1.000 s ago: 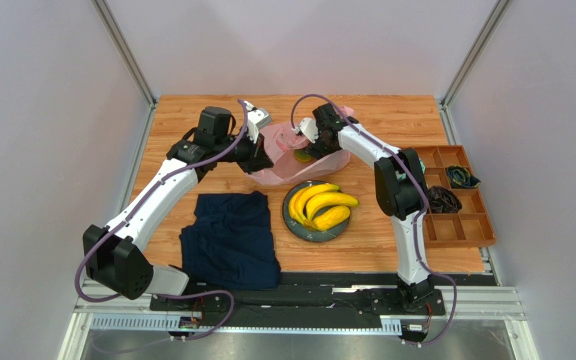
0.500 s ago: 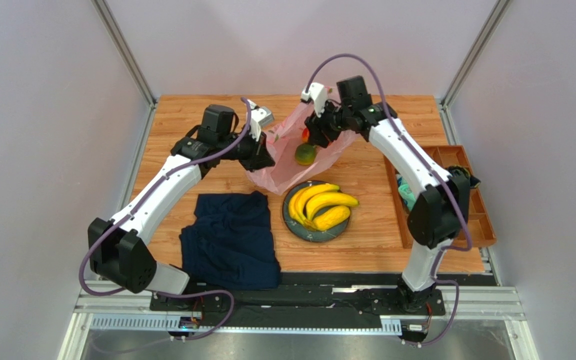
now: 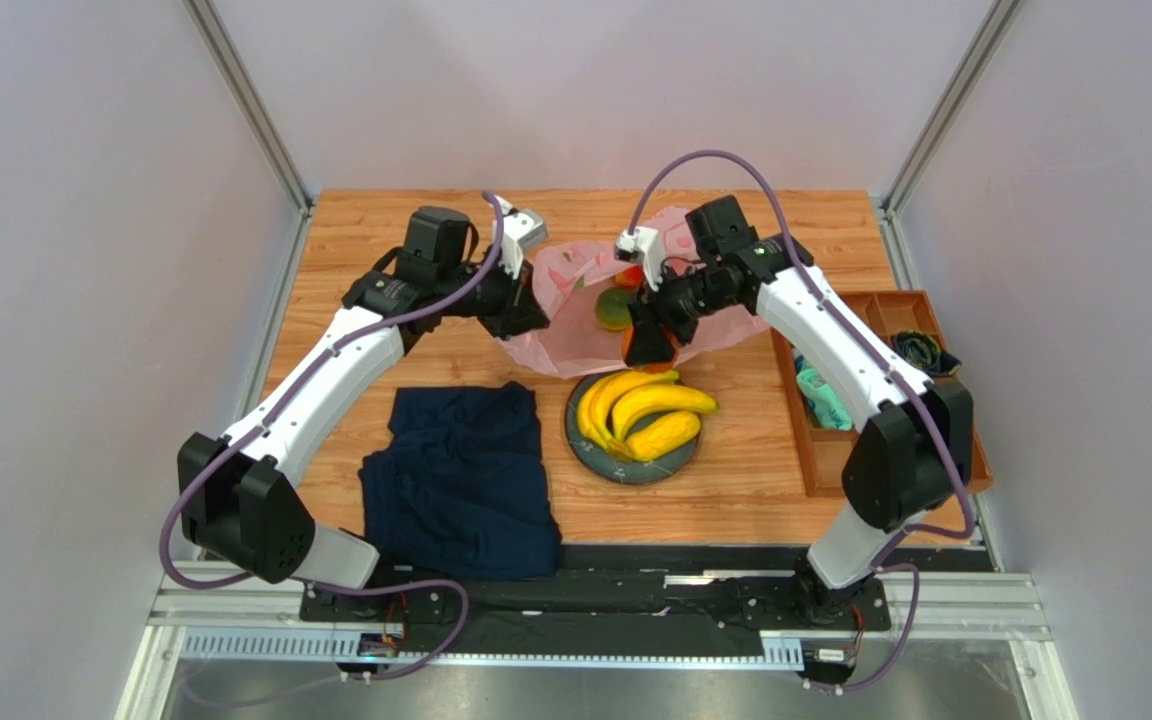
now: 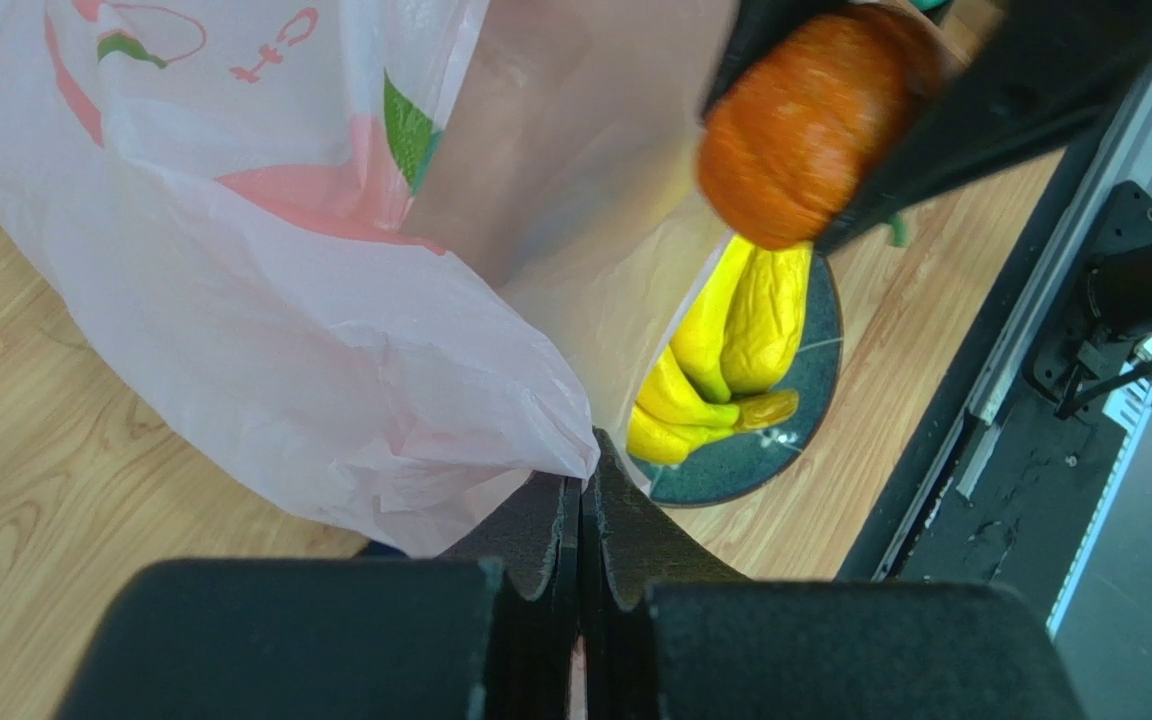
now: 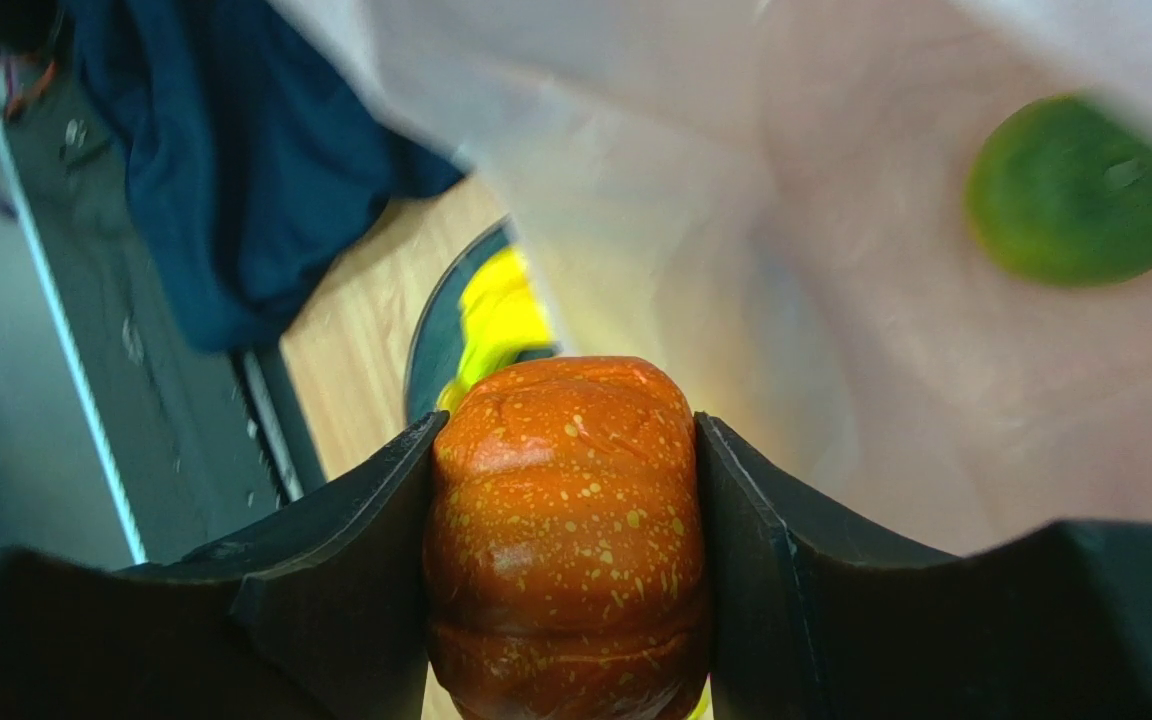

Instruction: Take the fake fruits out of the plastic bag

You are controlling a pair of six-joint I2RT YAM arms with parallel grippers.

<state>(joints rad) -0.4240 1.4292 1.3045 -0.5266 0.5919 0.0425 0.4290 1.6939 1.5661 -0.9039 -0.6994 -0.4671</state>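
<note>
Carrying a glossy, round orange plastic fruit, the right end effector hangs at the centre of the top view, jaws about half spread and clamped on the fruit's two sides. The fruit is nearly round, so its long axis matters little. It sits at the lower edge of the thin, translucent pink plastic bag, directly above the upper rim of the dark grey round plate.

The likely set-down is therefore a short move toward the bottom of the frame, and the right arm is the nearer one. The left end effector is fully closed, pinching the bag's edge and holding its mouth up.

A yellow plastic banana bunch lies across most of the plate, its long axes running left to right, leaving little bare surface. This is the main obstruction. A green round fruit lies inside the bag.

A folded dark navy cloth rests on the wooden counter left of the plate. A brown compartment tray stands well apart at right.
</note>
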